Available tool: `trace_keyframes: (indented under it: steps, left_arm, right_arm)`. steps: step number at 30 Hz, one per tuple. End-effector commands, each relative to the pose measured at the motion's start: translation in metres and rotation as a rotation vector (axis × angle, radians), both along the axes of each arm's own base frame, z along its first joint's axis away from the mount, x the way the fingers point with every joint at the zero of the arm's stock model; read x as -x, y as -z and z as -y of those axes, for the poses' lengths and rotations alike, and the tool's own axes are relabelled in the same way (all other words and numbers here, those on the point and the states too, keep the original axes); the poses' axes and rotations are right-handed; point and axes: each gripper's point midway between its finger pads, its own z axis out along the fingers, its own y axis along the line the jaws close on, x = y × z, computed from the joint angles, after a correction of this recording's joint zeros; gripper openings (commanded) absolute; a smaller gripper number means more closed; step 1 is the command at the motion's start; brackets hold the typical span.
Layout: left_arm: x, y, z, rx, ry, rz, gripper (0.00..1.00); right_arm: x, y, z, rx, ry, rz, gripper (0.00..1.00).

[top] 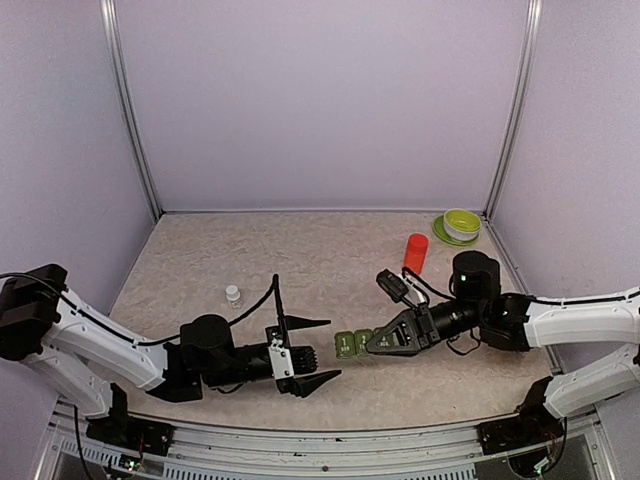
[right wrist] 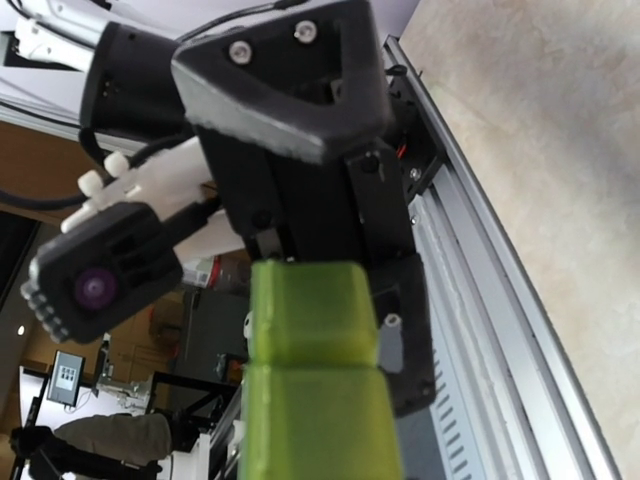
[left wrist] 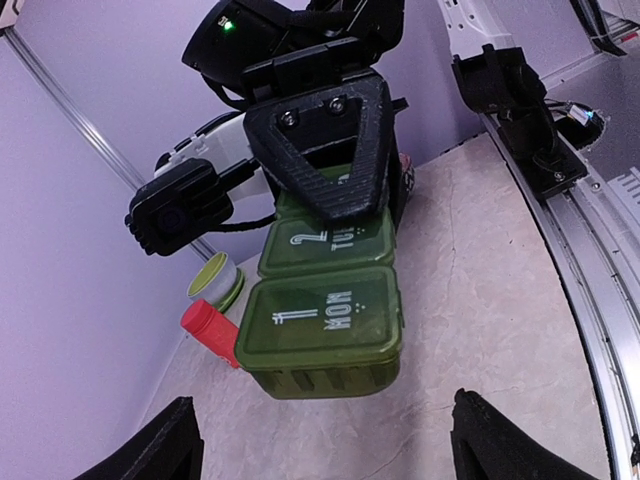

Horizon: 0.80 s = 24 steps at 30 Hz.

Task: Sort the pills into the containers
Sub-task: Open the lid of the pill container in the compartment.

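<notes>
Green containers (top: 348, 344) in right hand (top: 369, 346)

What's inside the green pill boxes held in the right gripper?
Nothing inside shows. The pill boxes have their MON lid and TUE lid shut, and the right gripper covers the rest of the strip.

Third of containers (left wrist: 325, 330) under right hand (left wrist: 340, 203)

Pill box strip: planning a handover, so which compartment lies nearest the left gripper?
The MON compartment, at the free end of the strip, facing the open left gripper; TUE sits behind it, toward the right gripper.
</notes>
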Motion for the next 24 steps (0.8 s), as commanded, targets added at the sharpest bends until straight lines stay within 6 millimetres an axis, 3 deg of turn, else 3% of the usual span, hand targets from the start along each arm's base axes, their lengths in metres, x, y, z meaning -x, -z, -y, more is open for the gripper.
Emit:
trace_keyframes:
  steps: [1, 15, 24]
  left_arm:
    - [0.006, -0.006, 0.011, 0.009, 0.044, -0.001, 0.81]
    - [0.013, -0.002, 0.017, -0.017, 0.088, 0.014, 0.71]
    - [0.018, 0.001, 0.013, -0.026, 0.106, 0.014, 0.57]
  right_arm:
    - [0.008, 0.002, -0.002, -0.017, -0.040, 0.004, 0.22]
    - [0.014, 0.012, -0.007, -0.009, -0.081, -0.027, 0.21]
    - [0.014, 0.017, -0.010, -0.002, -0.098, -0.046, 0.21]
